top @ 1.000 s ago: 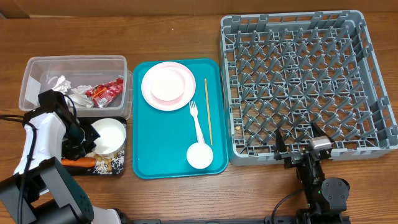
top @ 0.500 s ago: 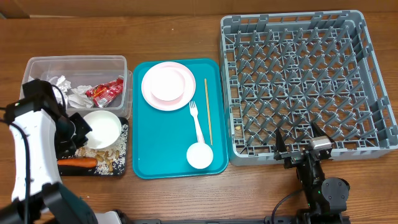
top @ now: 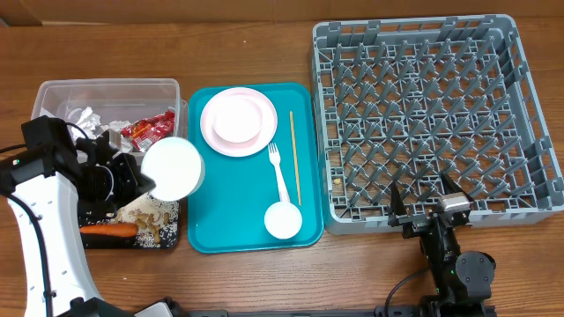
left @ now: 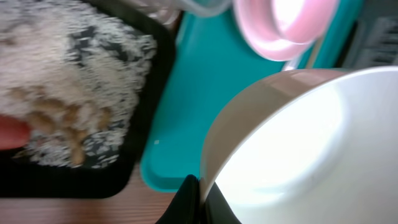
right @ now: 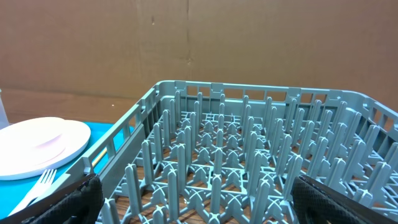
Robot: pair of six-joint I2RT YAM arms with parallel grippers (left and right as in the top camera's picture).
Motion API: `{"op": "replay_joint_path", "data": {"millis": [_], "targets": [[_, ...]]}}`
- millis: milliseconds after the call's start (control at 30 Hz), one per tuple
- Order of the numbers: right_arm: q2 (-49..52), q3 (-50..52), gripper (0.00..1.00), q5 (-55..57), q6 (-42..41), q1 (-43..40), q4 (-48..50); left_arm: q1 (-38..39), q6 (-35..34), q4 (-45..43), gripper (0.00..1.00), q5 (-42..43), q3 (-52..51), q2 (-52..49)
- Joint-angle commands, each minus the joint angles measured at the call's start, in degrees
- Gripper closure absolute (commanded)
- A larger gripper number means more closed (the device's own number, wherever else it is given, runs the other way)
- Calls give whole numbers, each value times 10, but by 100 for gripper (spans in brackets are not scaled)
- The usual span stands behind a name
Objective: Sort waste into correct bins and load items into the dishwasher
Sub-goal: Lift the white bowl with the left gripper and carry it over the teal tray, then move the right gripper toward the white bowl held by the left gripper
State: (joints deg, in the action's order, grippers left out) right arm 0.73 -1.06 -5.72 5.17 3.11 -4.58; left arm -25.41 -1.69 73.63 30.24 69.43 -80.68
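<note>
The left tool point(top: 145, 181) clenched the rim of the tilted white bowl point(top: 174, 167) above the black tray point(top: 107, 244). The right tool point(top: 423, 199) rested spread open beside the rack point(top: 414, 88).

My left gripper point(top: 147, 182) holds the white bowl point(top: 174, 167) over the right edge of the black tray point(top: 123, 246), where rice point(top: 157, 211) and a carrot point(top: 110, 231) lie.

teal tray point(top: 231, 195) on wooden table point(top: 247, 44) | brown cardboard backdrop point(right: 186, 37) behind
</note>
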Motion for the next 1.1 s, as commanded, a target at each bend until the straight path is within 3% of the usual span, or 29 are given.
{"op": "replay_joint_path", "data": {"millis": [0,233,567,667,800,900,1067], "targets": [[-5,6,0,1,2,3,2,18,35,-4,96,89,12,11],[-5,6,0,1,2,3,2,105,4,-35,96,88,12,11],[-5,6,0,0,2,3,4,290,-173,-186,96,36,12,11],[-5,6,0,-32,-19,3,17,337,-195,-216,96,20,12,11],[-5,-1,0,-176,-85,3,90,377,-198,-223,96,-22,12,11],[-5,-52,0,-183,-113,3,61,386,-198,-217,96,-40,12,11],[24,-228,0,-179,-115,3,-82,386,-198,-212,96,-44,12,11]]}}
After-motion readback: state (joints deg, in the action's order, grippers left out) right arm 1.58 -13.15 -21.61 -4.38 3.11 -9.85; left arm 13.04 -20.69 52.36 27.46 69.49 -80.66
